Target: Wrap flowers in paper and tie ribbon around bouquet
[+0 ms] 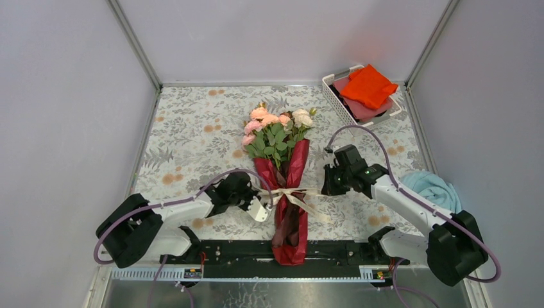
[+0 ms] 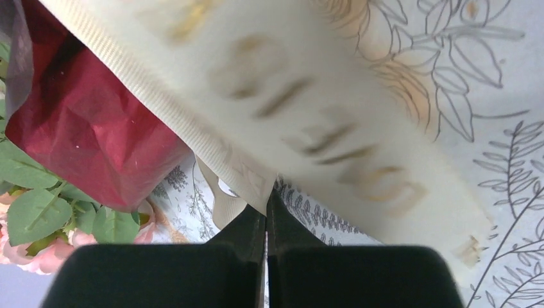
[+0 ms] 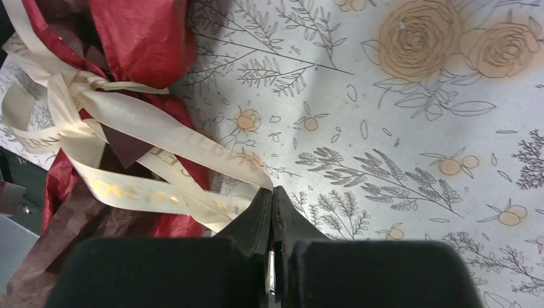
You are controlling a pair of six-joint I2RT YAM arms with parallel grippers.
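The bouquet lies lengthwise mid-table: pink, peach and cream flowers (image 1: 276, 125) point to the far side, in a cone of dark red paper (image 1: 295, 163). The cream ribbon (image 1: 290, 193) is knotted round the cone's waist, with loops and tails spreading to both sides. My left gripper (image 1: 263, 204) sits just left of the knot, shut (image 2: 266, 202) on a ribbon (image 2: 308, 109) strand, with the paper (image 2: 90, 135) beside it. My right gripper (image 1: 323, 187) is just right of the knot, shut (image 3: 272, 192) on a ribbon (image 3: 147, 125) end by the paper (image 3: 144, 35).
A white basket (image 1: 333, 96) at the far right holds an orange cloth (image 1: 369, 86) over a dull pink one (image 1: 362, 110). A light blue cloth (image 1: 436, 187) lies by the right wall. The black base rail (image 1: 231, 251) runs along the near edge under the cone's tip.
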